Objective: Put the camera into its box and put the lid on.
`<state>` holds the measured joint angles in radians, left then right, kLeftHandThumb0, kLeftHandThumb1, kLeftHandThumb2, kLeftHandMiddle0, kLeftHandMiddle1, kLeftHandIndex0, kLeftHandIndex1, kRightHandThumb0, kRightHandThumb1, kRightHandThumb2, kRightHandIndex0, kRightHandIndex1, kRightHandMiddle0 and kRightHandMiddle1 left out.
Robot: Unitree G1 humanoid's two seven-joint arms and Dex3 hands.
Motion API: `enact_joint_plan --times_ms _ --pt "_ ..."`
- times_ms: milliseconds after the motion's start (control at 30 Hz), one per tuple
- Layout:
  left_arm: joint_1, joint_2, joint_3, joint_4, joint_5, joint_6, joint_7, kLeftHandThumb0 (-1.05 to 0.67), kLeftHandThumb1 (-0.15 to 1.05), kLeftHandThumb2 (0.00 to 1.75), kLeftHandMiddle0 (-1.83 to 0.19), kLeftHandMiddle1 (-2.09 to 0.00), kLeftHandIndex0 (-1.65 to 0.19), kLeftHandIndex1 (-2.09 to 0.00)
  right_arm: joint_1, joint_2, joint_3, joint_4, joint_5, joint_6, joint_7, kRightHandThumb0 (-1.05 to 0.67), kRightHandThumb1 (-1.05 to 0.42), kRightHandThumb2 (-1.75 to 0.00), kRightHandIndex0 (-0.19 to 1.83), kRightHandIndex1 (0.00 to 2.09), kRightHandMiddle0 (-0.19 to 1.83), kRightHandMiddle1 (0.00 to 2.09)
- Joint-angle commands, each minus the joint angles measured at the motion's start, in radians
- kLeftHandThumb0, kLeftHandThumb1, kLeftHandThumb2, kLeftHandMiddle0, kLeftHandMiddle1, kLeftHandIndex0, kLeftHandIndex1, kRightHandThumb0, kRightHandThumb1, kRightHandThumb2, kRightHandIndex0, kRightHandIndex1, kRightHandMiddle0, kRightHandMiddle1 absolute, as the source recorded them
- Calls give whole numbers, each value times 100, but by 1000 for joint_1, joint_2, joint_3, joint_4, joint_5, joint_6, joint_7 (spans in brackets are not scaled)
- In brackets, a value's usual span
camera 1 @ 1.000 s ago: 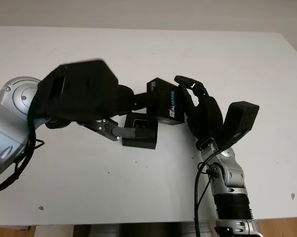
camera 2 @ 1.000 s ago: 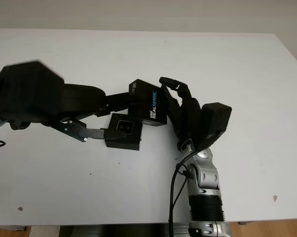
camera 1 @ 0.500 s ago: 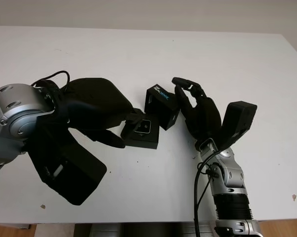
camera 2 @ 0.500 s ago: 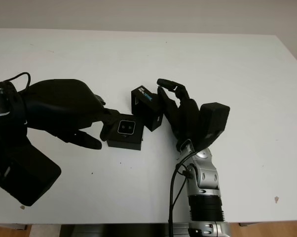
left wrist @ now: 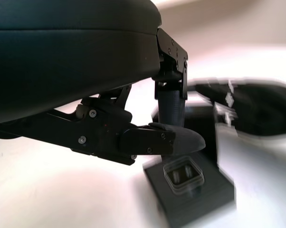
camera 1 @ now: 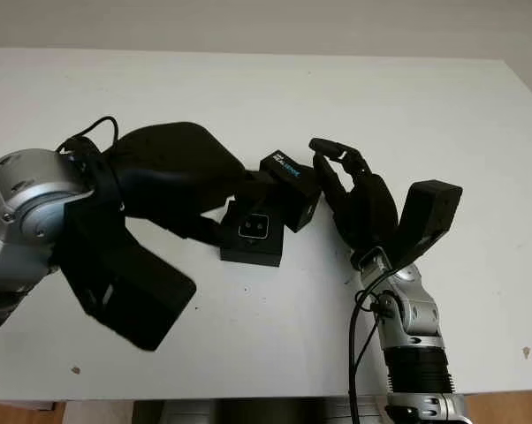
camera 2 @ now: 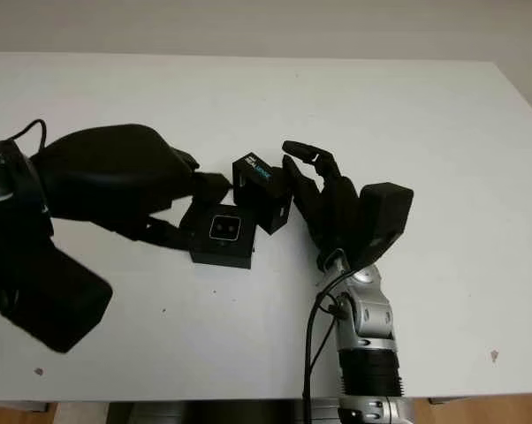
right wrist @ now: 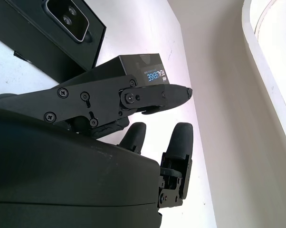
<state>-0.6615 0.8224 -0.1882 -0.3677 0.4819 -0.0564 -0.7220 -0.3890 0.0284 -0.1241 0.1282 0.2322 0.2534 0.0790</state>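
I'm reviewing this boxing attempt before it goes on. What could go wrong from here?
The lid is tilted, leaning on the box edge beside the right hand; a nudge may tip it over or shove the box.

The left hand crowds the box, so lowering the lid may trap its fingers or seat it crooked over the camera.

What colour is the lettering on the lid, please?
Blue and white on the black lid, clearest in the right wrist view.

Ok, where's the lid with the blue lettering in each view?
Left eye view: lid near centre, beyond the open box.
Right eye view: lid just left of centre.
Left wrist view: lid behind the box.
Right wrist view: lid beside the box.
Shared landmark: the open box holding the camera.
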Motion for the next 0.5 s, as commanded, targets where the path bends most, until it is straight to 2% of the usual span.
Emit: enact_joint_plan --times_ms 0,67,133,333,467 --pt "-1 -34 13 35 27 19 43 -60 105 41 -15 -173 5 -150 5 -4 5 -22 2 2 1 -40 -105 -19 7 118 -1 139" --pt "-6 -71 18 64 45 43 88 -60 105 40 -6 -156 12 -133 6 -6 5 -26 0 6 -1 -40 -105 -19 7 118 -1 139" --pt "-5 -95 24 85 48 52 119 -59 105 37 -5 -140 13 -121 5 -7 3 -29 3 10 -1 -40 -105 -19 7 118 -1 139" --pt "2 -142 29 126 43 55 173 -62 105 36 0 -146 16 -119 -17 -13 0 -9 8 -7 18 -40 -105 -19 7 118 -1 138" --pt "-3 -174 20 157 63 61 214 -63 105 42 3 -131 18 -112 -42 -13 6 0 5 -13 27 -38 -105 -21 6 120 -2 143"
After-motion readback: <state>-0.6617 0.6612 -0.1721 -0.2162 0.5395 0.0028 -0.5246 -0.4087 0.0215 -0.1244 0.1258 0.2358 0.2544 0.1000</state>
